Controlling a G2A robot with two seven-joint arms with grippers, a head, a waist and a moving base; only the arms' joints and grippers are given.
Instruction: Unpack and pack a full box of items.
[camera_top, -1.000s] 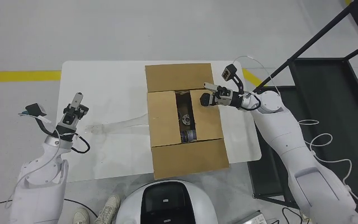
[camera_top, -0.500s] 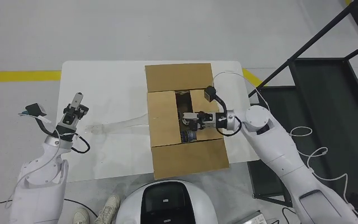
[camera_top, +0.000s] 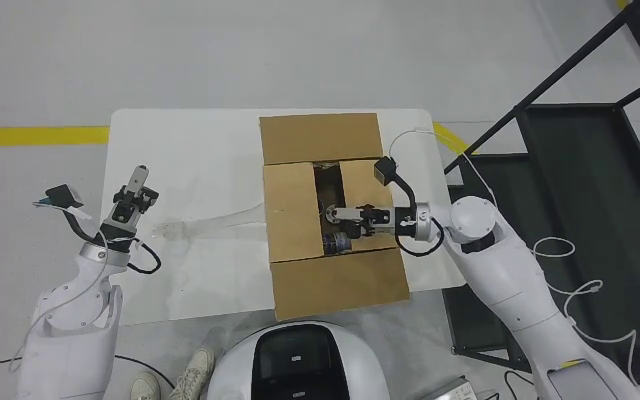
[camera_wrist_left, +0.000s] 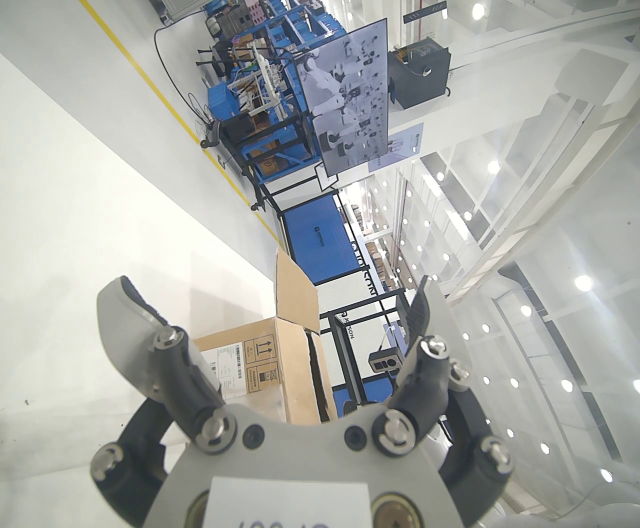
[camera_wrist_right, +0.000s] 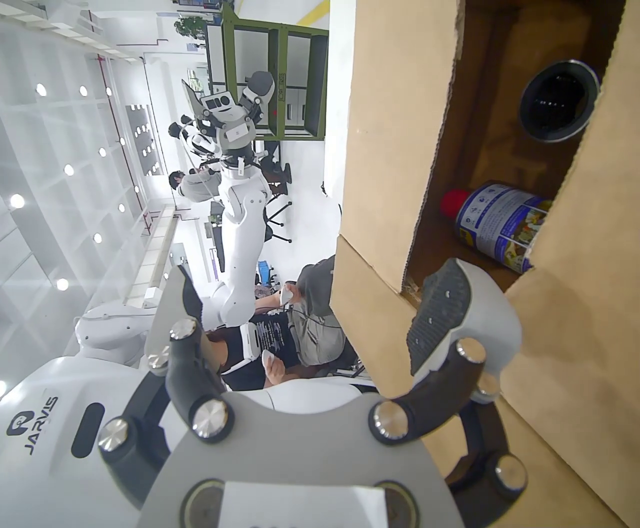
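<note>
A brown cardboard box (camera_top: 290, 215) stands mid-table, its two side flaps folded over the top with a narrow gap between them. Through the gap I see a can with a red cap and blue-white label (camera_wrist_right: 495, 225) and a dark round-mouthed container (camera_wrist_right: 557, 102). My right gripper (camera_top: 338, 214) hovers over that gap, open (camera_wrist_right: 310, 305). One finger (camera_wrist_right: 440, 310) sits at the gap and a flap's edge (camera_wrist_right: 380, 280) lies between the fingers. My left gripper (camera_top: 135, 193) is held at the table's left end, open (camera_wrist_left: 275, 305) and holding nothing, well away from the box (camera_wrist_left: 280, 360).
The box's far flap (camera_top: 320, 135) and near flap (camera_top: 340, 285) lie spread outward. A black metal rack (camera_top: 560, 200) stands just off the table's right edge. White tabletop (camera_top: 200, 180) with a strip of clear plastic on it stretches between the left gripper and the box.
My right gripper has swung from the far part of the right flap over to the gap between the flaps, nearer the box's middle. The left arm has stayed put.
</note>
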